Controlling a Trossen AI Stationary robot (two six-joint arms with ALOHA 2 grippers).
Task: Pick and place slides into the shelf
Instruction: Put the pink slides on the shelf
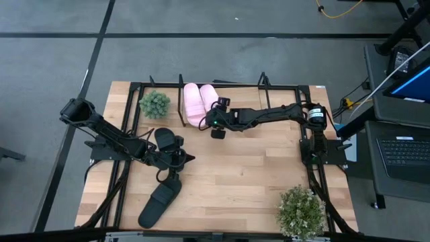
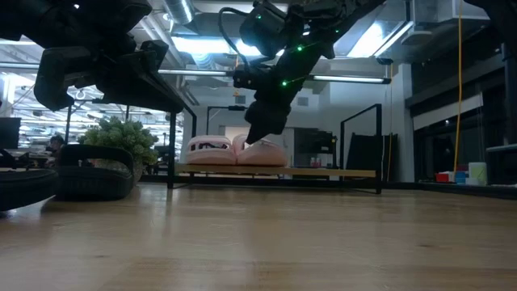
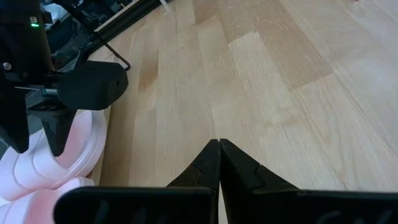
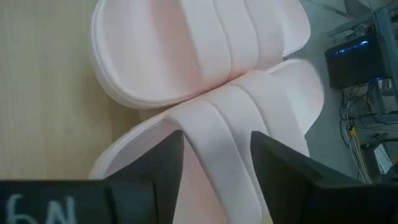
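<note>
Two pale pink slides lie side by side on the shelf (image 2: 323, 172) at the table's far edge, one (image 1: 193, 104) to the left of the other (image 1: 209, 107). My right gripper (image 1: 216, 122) reaches in from the right and is part open around the right-hand pink slide (image 4: 249, 93). Two black slides rest on the tabletop: one (image 1: 164, 140) by my left gripper (image 1: 179, 158), the other (image 1: 160, 203) near the table's near edge. My left gripper (image 3: 219, 148) is shut and empty over bare wood. My right gripper straddles the right-hand pink slide's wide strap (image 4: 214, 143), not yet pinched between the two fingers (image 4: 163, 163) across the strap's width. The fingers come from above, slanting down. The slide's sole rests on the shelf board (image 2: 262, 153), against its twin.
A small potted plant (image 1: 154, 104) stands left of the pink slides, a larger plant (image 1: 302, 212) at the near right corner. Black frame bars (image 1: 269, 86) run along the table's edges. Bare wood (image 1: 248, 168) lies in the middle of the table.
</note>
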